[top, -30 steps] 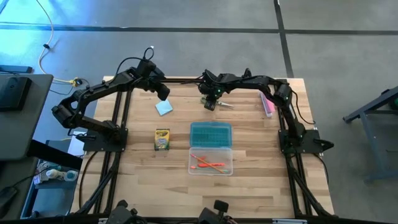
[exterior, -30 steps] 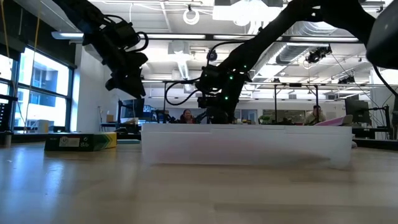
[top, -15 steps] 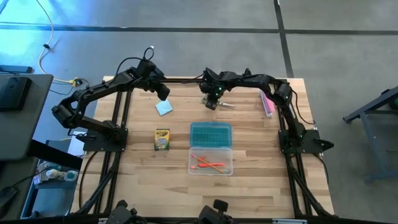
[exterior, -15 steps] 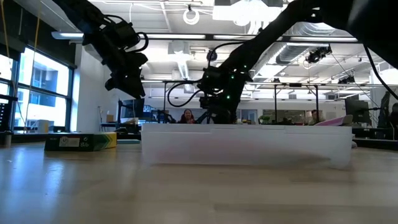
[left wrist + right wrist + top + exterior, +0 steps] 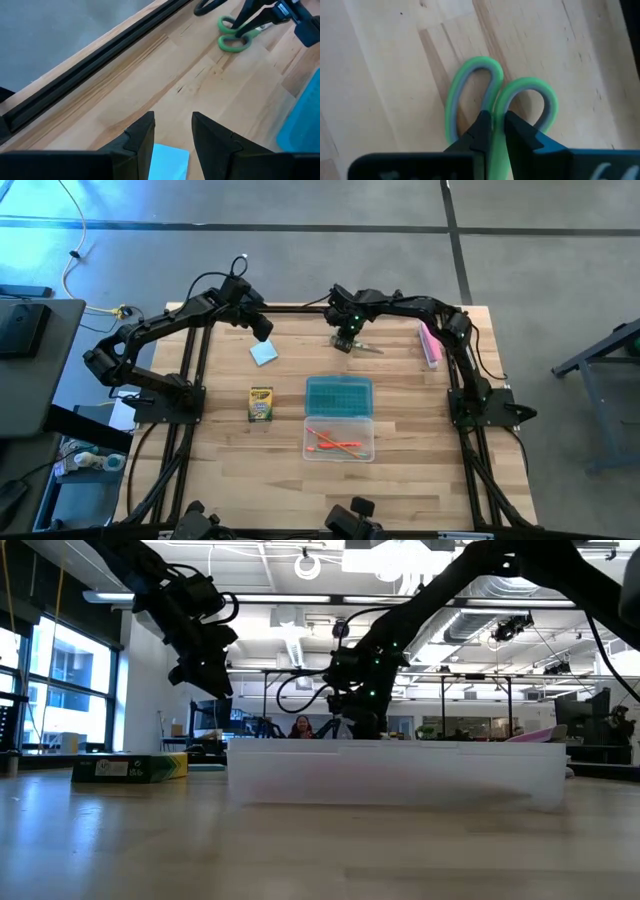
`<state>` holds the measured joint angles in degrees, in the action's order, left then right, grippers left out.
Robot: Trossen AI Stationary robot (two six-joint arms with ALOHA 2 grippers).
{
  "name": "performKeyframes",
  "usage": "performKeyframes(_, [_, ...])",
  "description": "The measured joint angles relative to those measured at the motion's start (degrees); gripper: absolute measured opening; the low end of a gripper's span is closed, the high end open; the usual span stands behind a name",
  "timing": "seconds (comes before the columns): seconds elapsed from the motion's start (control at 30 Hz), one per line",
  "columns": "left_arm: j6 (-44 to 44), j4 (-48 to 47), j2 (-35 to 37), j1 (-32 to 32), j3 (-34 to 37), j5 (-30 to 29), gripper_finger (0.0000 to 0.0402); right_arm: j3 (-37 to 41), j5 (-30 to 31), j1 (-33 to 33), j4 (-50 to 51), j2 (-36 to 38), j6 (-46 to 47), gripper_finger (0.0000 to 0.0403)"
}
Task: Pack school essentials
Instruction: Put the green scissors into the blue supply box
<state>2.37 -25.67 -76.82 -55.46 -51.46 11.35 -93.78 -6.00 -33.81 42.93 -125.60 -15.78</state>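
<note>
The green-handled scissors lie flat on the table near its far edge, left of the pink block. My right gripper is down on their handles, fingers shut around them. My left gripper is open and hovers above the light-blue square pad, which lies flat; the pad shows just under its fingers. The yellow-green crayon box lies flat toward the near left. Orange and red pens lie in the clear case's tray. I see no eraser. My right gripper pinches the scissors at the neck where the two green handle loops meet, one finger on each side. The fingers come from above, pointing down. The scissors lie flat on the table.
The case's teal lid lies open beside its tray in the table's middle. The pink oblong block lies near the far right edge. Black frame rails run along both sides. Bare wood shows at the near edge.
My right gripper has moved a little toward the table's right, and the scissors have shifted with it. The left arm and everything but the scissors and the right arm have kept still.
</note>
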Motion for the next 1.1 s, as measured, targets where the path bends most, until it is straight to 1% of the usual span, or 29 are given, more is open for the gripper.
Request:
performKeyframes(0.1, [-0.02, 0.06, 0.00, 0.00, 0.00, 0.00, 0.0119, 0.00, 0.04, 0.00, 0.22, 0.00, 0.31, 0.0031])
performKeyframes(0.3, [-0.54, 0.08, 0.00, 0.00, 0.00, 0.00, 0.0119, 0.00, -0.31, 0.00, 0.48, 0.04, 0.87, 0.0006])
performKeyframes(0.8, [-1.07, 0.07, 0.00, 0.00, 0.00, 0.00, 0.0120, 0.04, -2.55, -0.35, 1.24, 0.05, 2.97, 0.0001])
performKeyframes(0.87, [-1.05, 0.04, 0.00, 0.00, 0.00, 0.01, 0.0120, 0.13, -3.70, -0.46, 1.74, 0.34, 3.55, 0.0001])
performKeyframes(1.1, [-1.05, 0.00, 0.00, 0.00, 0.00, 0.02, 0.0120, 0.37, -3.75, -0.64, 2.58, 2.67, 3.81, 0.0005])
